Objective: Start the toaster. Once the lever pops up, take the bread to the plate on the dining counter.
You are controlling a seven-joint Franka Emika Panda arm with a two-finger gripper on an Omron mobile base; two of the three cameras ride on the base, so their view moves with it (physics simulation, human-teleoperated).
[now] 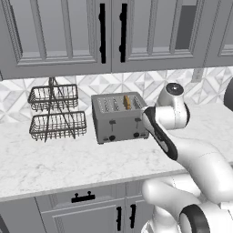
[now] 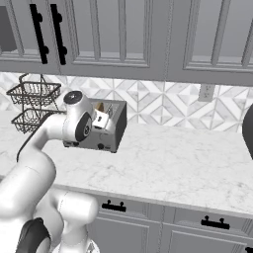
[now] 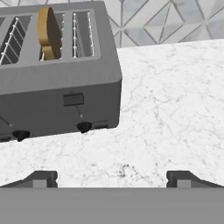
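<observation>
- Here, in the left base view, a boxy grey brushed-metal four-slot toaster (image 1: pixel 119 117) stands on the white marble-patterned kitchen counter (image 1: pixel 54 159) against the tiled wall, just beside a two-tier black wire basket (image 1: pixel 57 111). A small tan-brown slice of bread (image 1: pixel 127 102) stands up out of one of the right-hand slots. The white arm reaches in from the lower right, its wrist close to the toaster's right front corner.
- In the right base view, the arm's round white wrist covers much of the toaster (image 2: pixel 109 126); the bread (image 2: pixel 101 106) shows as a small tan edge above the slots. The counter (image 2: pixel 188 163) stretches away to the right.
- In the hand view, the gripper (image 3: pixel 112 177) hovers with its two dark fingertips spread wide and nothing between them, pointing at the counter in front of the toaster (image 3: pixel 57 83). The right-hand dark lever (image 3: pixel 73 99) sits high on the front face, above a round black knob (image 3: pixel 84 127); the bread (image 3: pixel 48 33) rises well above its slot.
- Judged from these views, the lever looks up and the bread is not yet grasped; whether the toasting is finished cannot be told. The pick-up and the trip to the plate remain.
</observation>
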